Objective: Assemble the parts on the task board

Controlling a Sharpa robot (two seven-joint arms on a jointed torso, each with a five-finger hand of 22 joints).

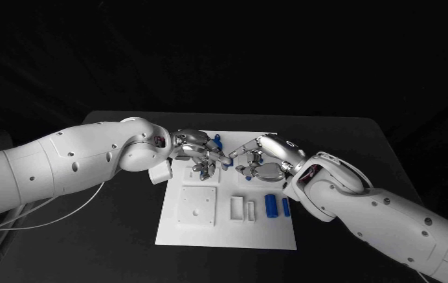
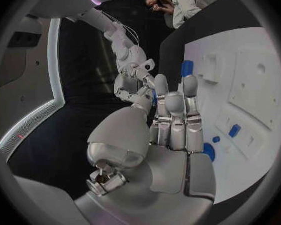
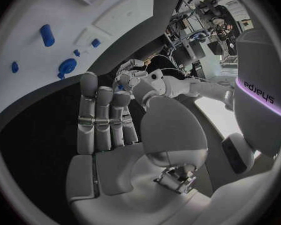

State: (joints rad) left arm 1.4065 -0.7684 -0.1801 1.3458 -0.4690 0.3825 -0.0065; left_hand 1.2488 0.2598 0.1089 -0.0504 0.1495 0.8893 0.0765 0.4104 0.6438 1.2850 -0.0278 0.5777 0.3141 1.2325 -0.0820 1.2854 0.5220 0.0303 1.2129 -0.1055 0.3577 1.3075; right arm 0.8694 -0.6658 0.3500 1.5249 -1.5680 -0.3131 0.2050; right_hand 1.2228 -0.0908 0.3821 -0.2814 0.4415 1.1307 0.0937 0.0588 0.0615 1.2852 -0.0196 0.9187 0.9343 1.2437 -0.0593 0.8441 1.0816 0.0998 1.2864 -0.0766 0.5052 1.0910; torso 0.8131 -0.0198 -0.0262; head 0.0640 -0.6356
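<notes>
— Two silver hands meet over the far half of the white rectangular task board (image 1: 191, 231) in the head view. The left hand (image 1: 194, 148) and right hand (image 1: 259, 160) face each other, fingertips nearly touching; a small blue part (image 1: 217, 142) shows at the left hand's fingertips.

— Does either hold it?

— That cannot be told from above. A longer blue cylinder (image 1: 270, 205) lies on the board on the near side of the right hand, untouched.

— And the left wrist view?

— The left hand's fingers (image 2: 178, 115) stand straight and close together, a bit of blue visible between the thumb and index fingertips; another blue part (image 2: 187, 67) sits just past the other fingertips, on the board (image 2: 265, 50).

— The right wrist view?

— The right hand (image 3: 109, 130) likewise has extended fingers, palm bare, holding nothing. Several blue pieces (image 3: 47, 35) lie on the board well beyond it.

— The risk?

— Probably collision: with both hands crowded so closely, one could knock the other or tip the blue part in the left hand's grip.
</notes>
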